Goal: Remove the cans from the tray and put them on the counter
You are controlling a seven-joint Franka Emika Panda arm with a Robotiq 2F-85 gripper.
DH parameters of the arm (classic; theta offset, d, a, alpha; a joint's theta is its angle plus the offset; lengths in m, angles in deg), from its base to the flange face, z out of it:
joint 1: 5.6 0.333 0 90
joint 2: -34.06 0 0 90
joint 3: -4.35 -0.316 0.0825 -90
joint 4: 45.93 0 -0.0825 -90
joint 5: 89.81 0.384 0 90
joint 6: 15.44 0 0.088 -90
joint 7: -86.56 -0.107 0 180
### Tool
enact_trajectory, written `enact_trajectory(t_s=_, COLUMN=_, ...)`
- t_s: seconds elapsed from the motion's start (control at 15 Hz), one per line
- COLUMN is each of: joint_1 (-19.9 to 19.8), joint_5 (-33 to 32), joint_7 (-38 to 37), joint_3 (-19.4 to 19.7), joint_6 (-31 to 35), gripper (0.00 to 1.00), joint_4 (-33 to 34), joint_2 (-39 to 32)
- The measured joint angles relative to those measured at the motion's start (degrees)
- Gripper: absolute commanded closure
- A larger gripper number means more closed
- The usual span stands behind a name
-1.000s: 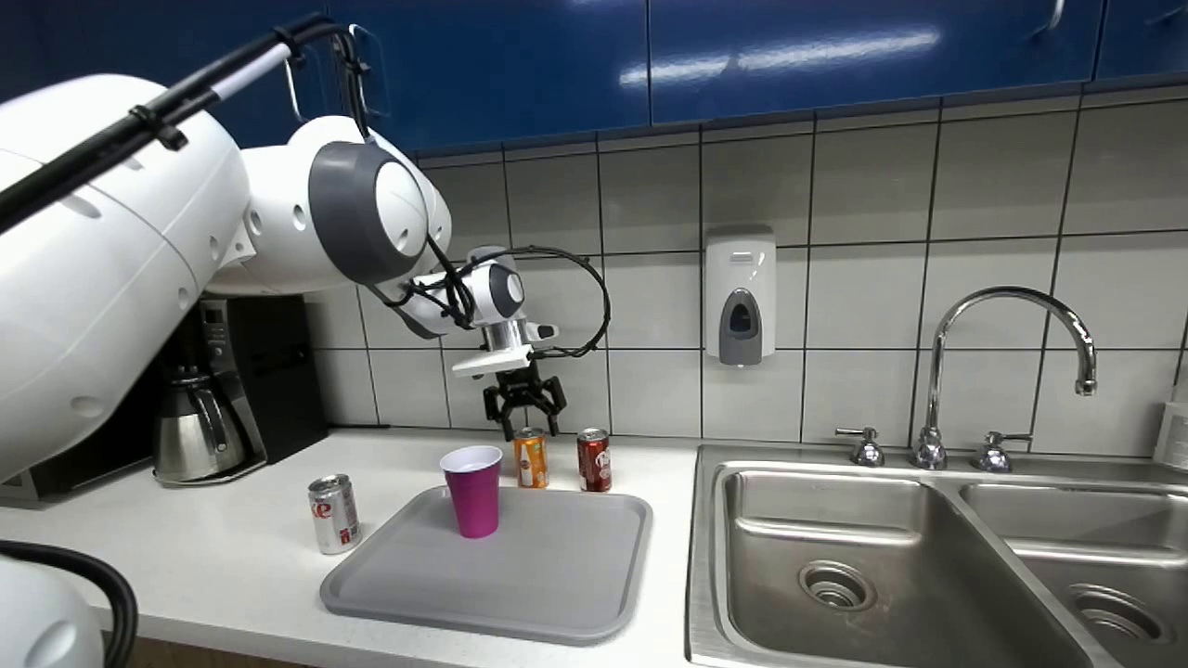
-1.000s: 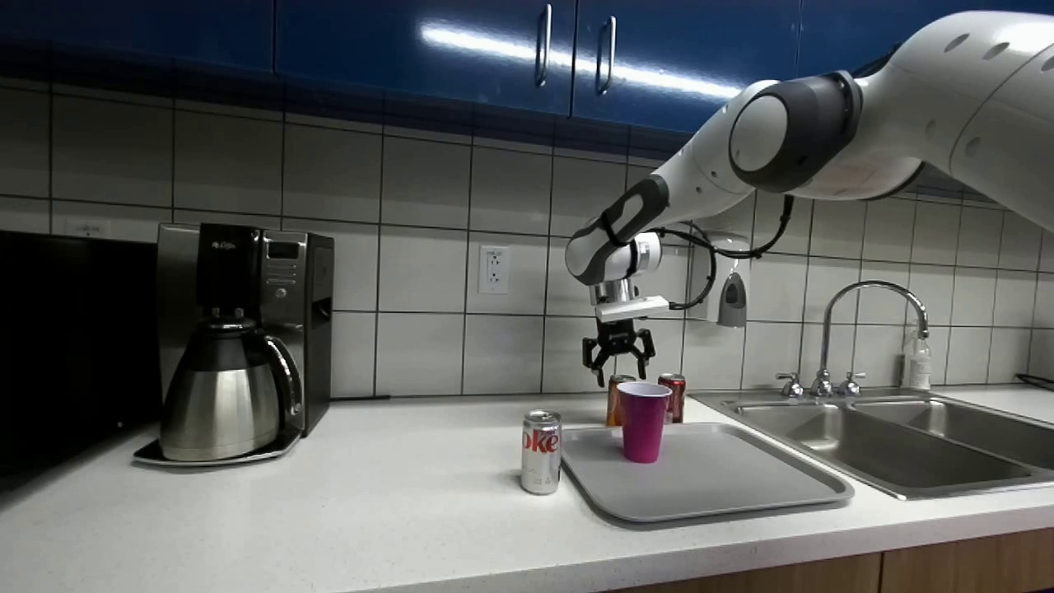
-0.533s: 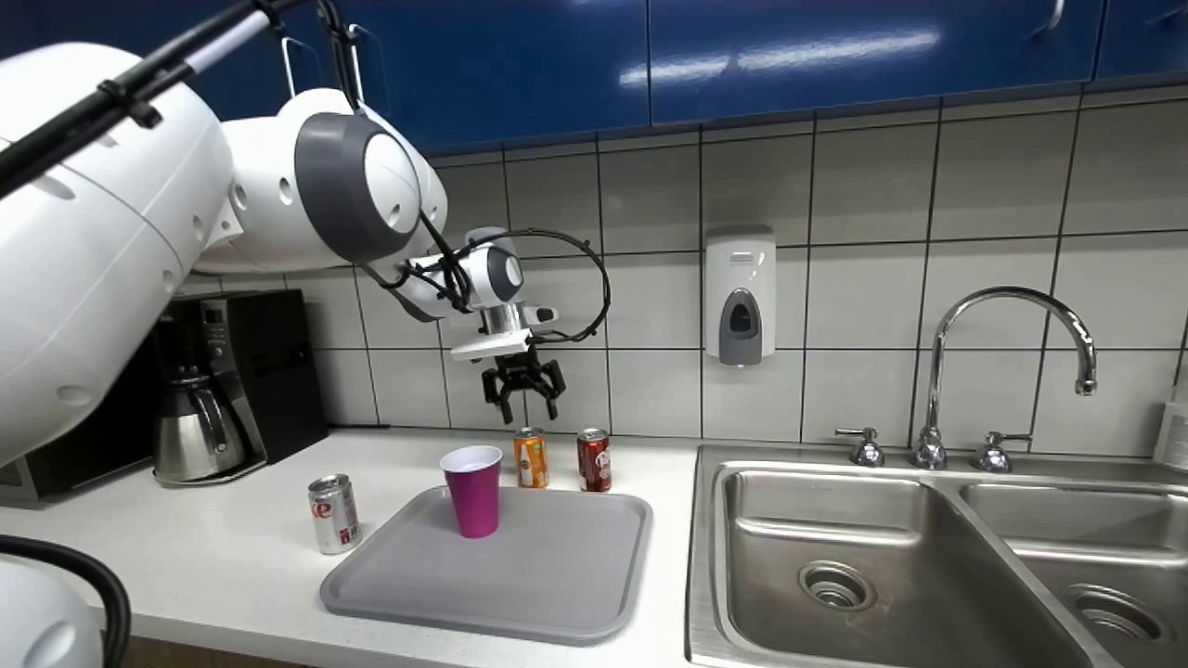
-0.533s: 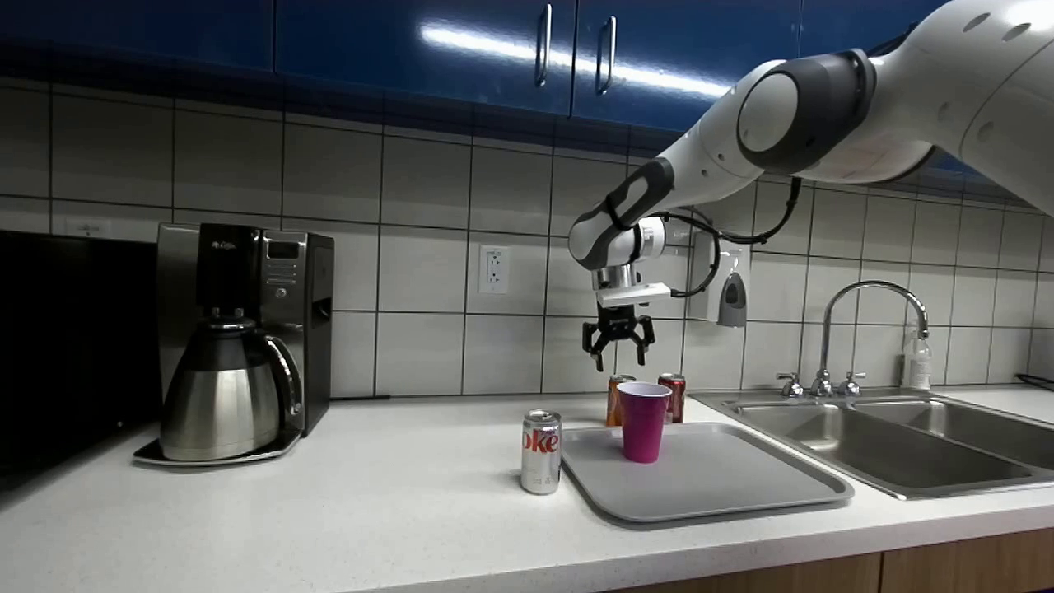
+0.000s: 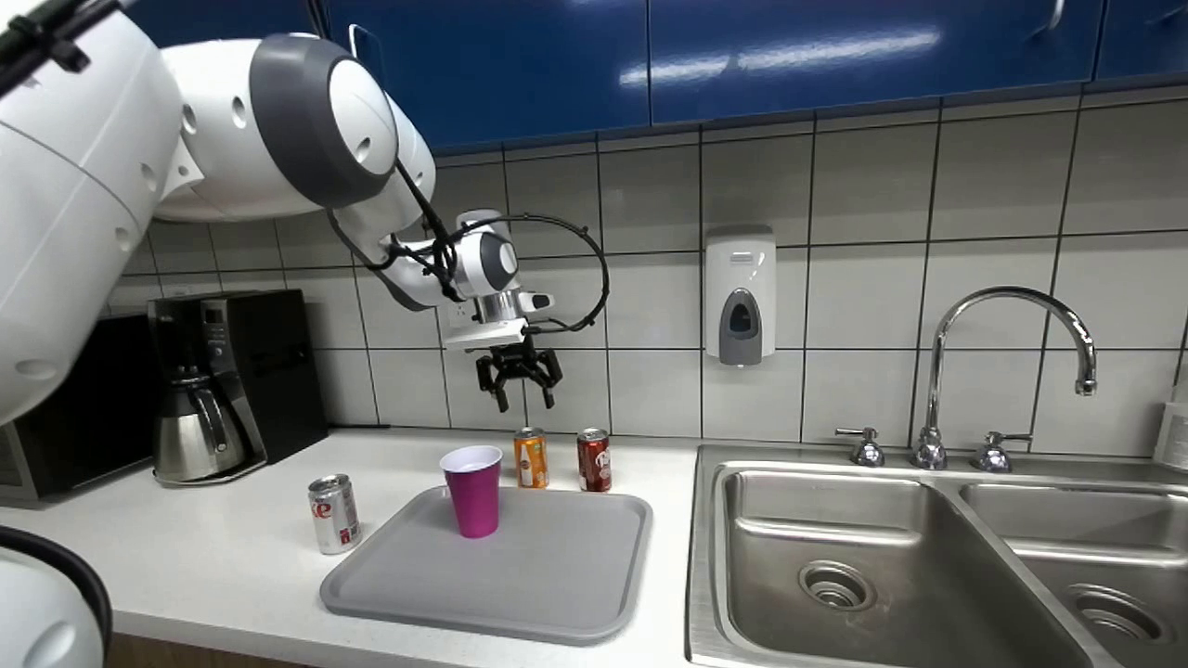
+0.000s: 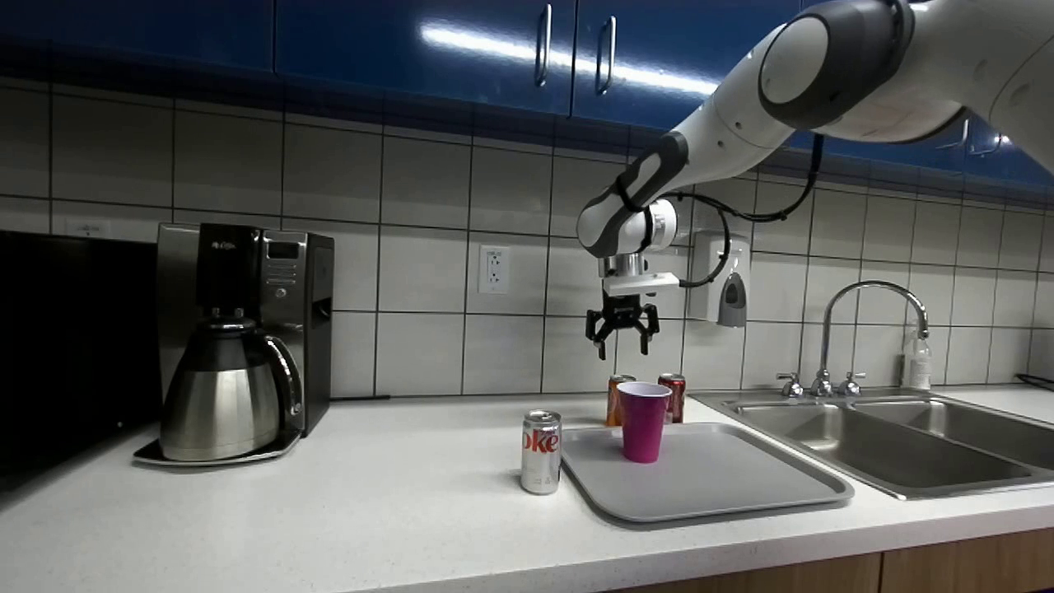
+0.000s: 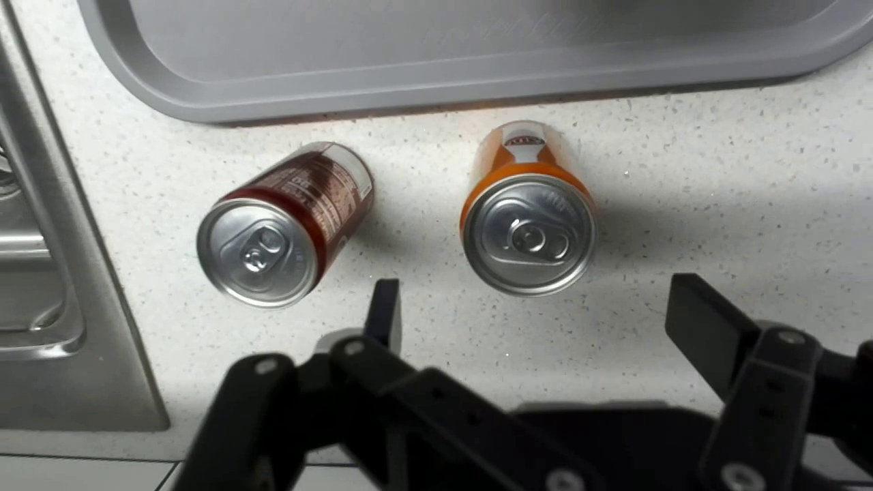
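In an exterior view, your gripper point(image 5: 526, 401) gapes wide and empty near centre, orange can point(image 5: 531, 460) and red-brown can point(image 5: 594, 461) below centre, silver can point(image 5: 334, 516) at lower left, all on the counter point(image 5: 223, 557) beside the tray point(image 5: 520, 594).

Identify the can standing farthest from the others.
The silver can, beside the tray, toward the coffee maker; the orange can and dark red can stand near each other behind the tray in both exterior views.

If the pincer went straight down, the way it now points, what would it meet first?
Most likely the orange can, upright below the open pincer in both exterior views. Depth is hard to judge, so the fingers may pass around it or touch its top.
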Motion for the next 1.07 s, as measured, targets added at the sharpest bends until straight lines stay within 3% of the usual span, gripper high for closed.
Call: enact_trajectory(t_s=1.07, joint_1=-0.4, joint_5=-0.1, joint_7=0.0, joint_3=0.6, joint_6=11.3, gripper=0.00, joint_4=-31.8, joint_2=22.2)
